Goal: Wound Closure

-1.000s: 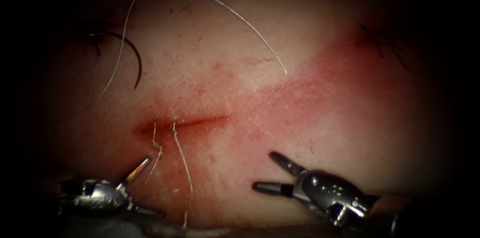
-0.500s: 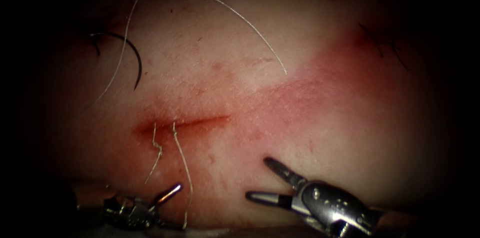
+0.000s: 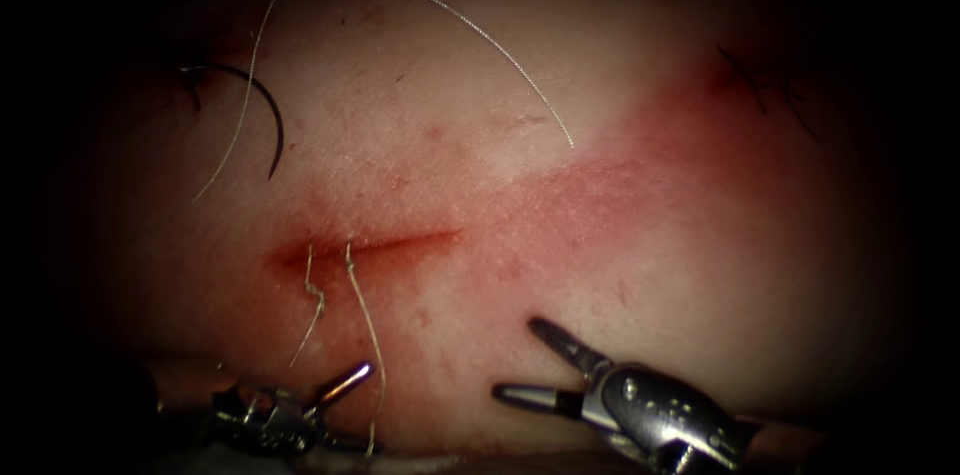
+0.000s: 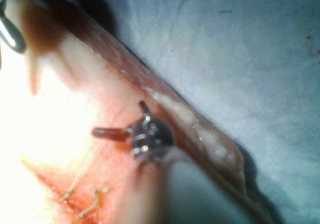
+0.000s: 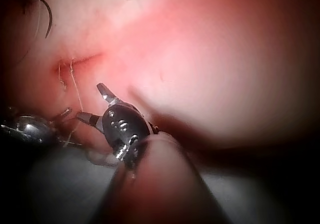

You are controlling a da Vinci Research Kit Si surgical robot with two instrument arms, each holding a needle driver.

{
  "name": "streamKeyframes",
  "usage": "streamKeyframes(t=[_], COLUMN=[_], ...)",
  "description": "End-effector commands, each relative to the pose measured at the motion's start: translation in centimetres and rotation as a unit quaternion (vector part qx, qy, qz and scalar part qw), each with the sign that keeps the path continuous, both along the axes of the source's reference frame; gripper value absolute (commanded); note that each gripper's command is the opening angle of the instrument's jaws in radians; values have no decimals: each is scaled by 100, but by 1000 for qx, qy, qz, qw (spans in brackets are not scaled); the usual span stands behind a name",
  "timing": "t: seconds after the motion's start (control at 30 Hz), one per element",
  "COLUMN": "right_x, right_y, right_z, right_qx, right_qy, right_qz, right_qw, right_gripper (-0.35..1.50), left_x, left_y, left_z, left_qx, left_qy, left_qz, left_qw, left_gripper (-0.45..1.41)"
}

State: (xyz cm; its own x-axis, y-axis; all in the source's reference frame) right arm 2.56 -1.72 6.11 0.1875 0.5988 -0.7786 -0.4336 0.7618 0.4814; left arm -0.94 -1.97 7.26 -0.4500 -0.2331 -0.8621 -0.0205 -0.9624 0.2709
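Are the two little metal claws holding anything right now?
No. The left tool and right tool are both open, holding nothing. The needle lies on the tissue, left of the cut.

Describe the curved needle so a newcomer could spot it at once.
Start at the cut in the tissue, then look up and left. The needle lies loose there, held by neither tool. It is a dark, thick arc, unlike the pale thin thread near it.

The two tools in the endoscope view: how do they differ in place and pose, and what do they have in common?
The left tool lies below the cut's left end, beside the two hanging thread ends; the right tool lies further right on bare tissue. The left tool's jaws point up-right, the right tool's point left. Both are open and hold nothing; the needle lies free at upper left.
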Motion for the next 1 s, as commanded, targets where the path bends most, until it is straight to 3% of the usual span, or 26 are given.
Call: streamKeyframes(t=[0.03,0.33,0.37,0.4,0.43,0.5,0.63,0.7,0.8,0.87,0.9,1.0], right_x=[8,9,9,9,9,10,12,16,26,36,50,71], right_y=[-8,-11,-12,-12,-12,-13,-14,-14,-9,-4,3,11], right_z=[6,8,8,9,9,9,8,9,12,16,21,27], right_qx=[1,0,-1,-1,-1,-1,-1,3,3,-20,-65,-122], right_qy=[3,3,3,3,3,3,4,26,47,55,55,35], right_qz=[0,0,0,0,0,-1,-2,-26,-55,-78,-104,-117], right_qw=[1000,1000,1000,1000,1000,1000,1000,999,997,995,991,985], right_gripper=[148,148,148,148,148,148,145,133,133,136,140,148], left_x=[-7,-22,-22,-21,-19,-15,-6,3,13,22,29,35], left_y=[-8,-9,-8,-7,-7,-8,-7,-6,-3,2,10,18], left_z=[3,5,6,7,7,6,-2,-12,-22,-30,-37,-43], left_qx=[4,-1,-1,0,-1,-3,26,42,45,49,52,56], left_qy=[-1,-4,-5,-7,-6,-1,6,3,3,3,5,5], left_qz=[0,-7,-6,-4,-4,-11,-42,-49,-49,-50,-52,-55], left_qw=[1000,1000,1000,1000,1000,1000,999,998,998,998,997,997], left_gripper=[96,93,85,68,37,-45,-45,-45,-45,-45,-45,-45])
